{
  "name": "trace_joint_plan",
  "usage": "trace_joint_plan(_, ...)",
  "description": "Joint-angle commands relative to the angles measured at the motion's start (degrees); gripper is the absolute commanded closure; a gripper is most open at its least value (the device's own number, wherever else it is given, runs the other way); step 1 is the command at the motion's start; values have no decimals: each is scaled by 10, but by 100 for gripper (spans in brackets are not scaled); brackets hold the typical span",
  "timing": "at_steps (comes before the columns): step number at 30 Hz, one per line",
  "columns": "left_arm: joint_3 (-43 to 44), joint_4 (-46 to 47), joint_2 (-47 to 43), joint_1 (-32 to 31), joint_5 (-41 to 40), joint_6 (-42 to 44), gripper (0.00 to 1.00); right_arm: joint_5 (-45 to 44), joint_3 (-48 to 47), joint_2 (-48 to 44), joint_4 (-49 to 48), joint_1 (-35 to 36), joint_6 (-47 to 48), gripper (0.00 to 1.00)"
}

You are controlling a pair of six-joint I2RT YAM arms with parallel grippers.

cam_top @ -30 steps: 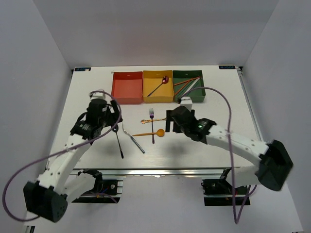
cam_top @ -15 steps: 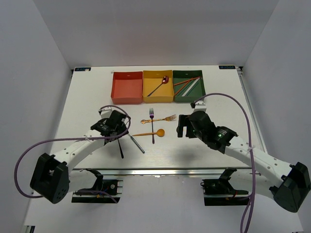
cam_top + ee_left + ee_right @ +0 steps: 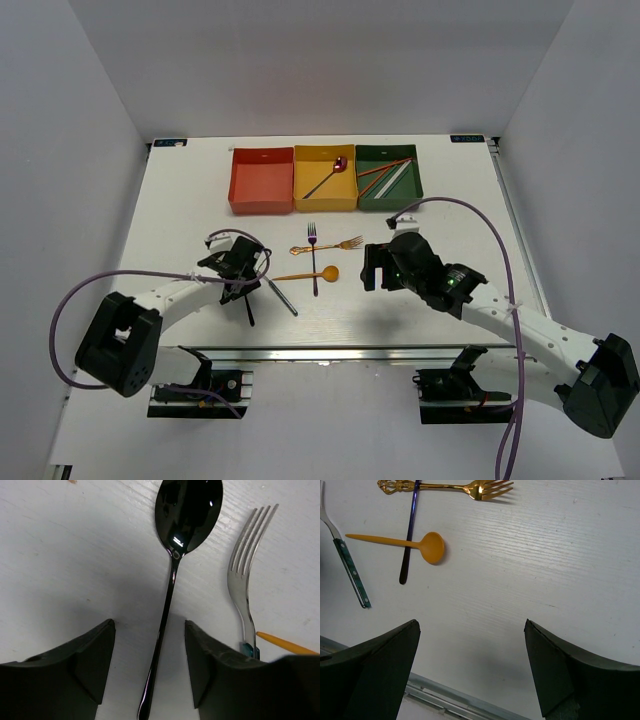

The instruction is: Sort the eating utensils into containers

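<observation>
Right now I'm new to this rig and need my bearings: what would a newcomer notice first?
Three bright boxes, red, yellow and green, line the far edge of the table. At mid-table the left gripper straddles the handle of a black spoon, jaws open, near a crossed cluster of a gold fork, purple fork and orange spoon.

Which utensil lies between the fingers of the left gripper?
The glossy black spoon: its handle runs between the fingers of the left gripper; the silver fork lies outside them.
</observation>
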State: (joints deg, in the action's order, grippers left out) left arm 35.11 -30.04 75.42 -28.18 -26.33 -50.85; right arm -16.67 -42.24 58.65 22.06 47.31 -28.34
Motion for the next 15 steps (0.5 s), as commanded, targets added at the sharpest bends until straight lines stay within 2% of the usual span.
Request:
trace_joint_plan(1, -2, 31, 27, 4, 3, -1, 39, 9, -1, -6, -32, 1, 11, 11)
trace_joint_plan(6, -13, 36, 53, 11, -4, -14, 44, 16, 1, -5, -40, 1, 12, 11)
trace_joint_plan(7, -14, 38, 55, 13, 0, -14, 49, 18, 1, -6, -40, 1, 11, 11)
trace_joint_plan(8, -15, 41, 56, 16, 4, -14, 58, 21, 5, -7, -44, 1, 11, 11)
trace_joint_plan(10, -22, 45, 56, 17, 15, -15, 68, 21, 8, -13, -48, 1, 9, 11)
trace_joint_plan(11, -24, 46, 54, 18, 18, -16, 81, 22, 11, -15, -50, 1, 9, 11)
trace_joint_plan(13, -30, 47, 40, 18, 20, -16, 90, 23, 11, -21, -49, 1, 8, 11)
trace_joint_plan(14, -31, 38, 33, 18, 18, -14, 100, 23, 10, -25, -48, 1, 8, 11)
trace_joint_plan(15, -25, 29, 24, 18, 15, -11, 100, 24, 11, -32, -47, 1, 8, 11)
